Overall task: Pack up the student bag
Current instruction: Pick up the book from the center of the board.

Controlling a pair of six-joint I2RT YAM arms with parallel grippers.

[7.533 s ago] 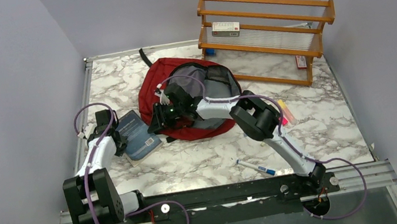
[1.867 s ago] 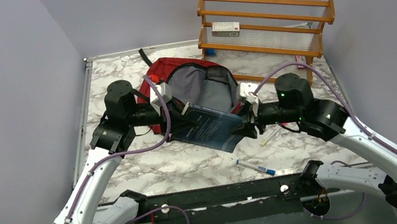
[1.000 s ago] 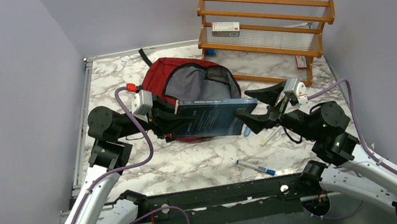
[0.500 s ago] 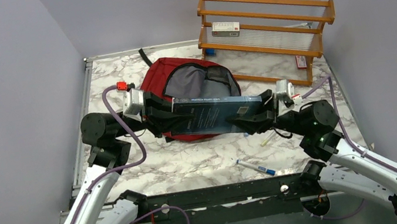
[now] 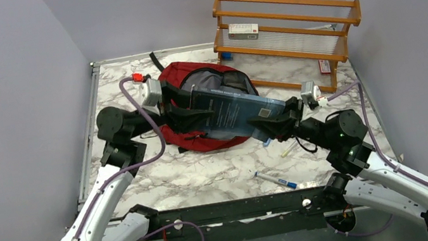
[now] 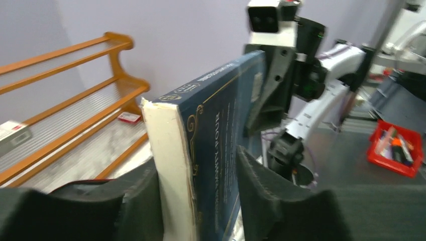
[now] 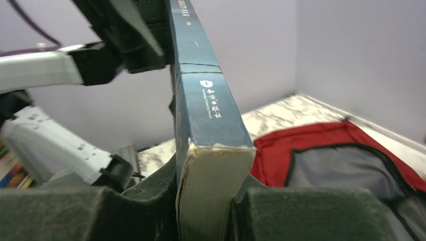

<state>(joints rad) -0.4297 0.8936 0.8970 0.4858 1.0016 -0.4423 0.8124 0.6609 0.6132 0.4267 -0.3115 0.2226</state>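
Note:
The dark-red student bag [image 5: 174, 78] lies open at the table's back centre, its grey lining [image 5: 218, 82] showing; it also shows in the right wrist view [image 7: 321, 145]. A dark blue book [image 5: 233, 112] hangs in the air over the bag's mouth, held at its right end. My left gripper [image 5: 183, 109] is opening at its left end; the book [image 6: 211, 145] sits between the pads [image 6: 271, 196]. My right gripper [image 5: 273, 126] is shut on its right end, the page edge [image 7: 208, 193] pinched between the fingers [image 7: 150, 201].
A wooden rack [image 5: 288, 32] with a small box [image 5: 243, 30] stands at the back right. A blue-capped pen [image 5: 277, 181] lies at the front centre, another pen [image 5: 290, 147] near the right gripper. A black strap [image 5: 156, 61] trails behind the bag.
The book was picked up from the table left of the bag and is now held by my right gripper, the left one opening. In the last second it has moved back and tilted over the bag's opening.

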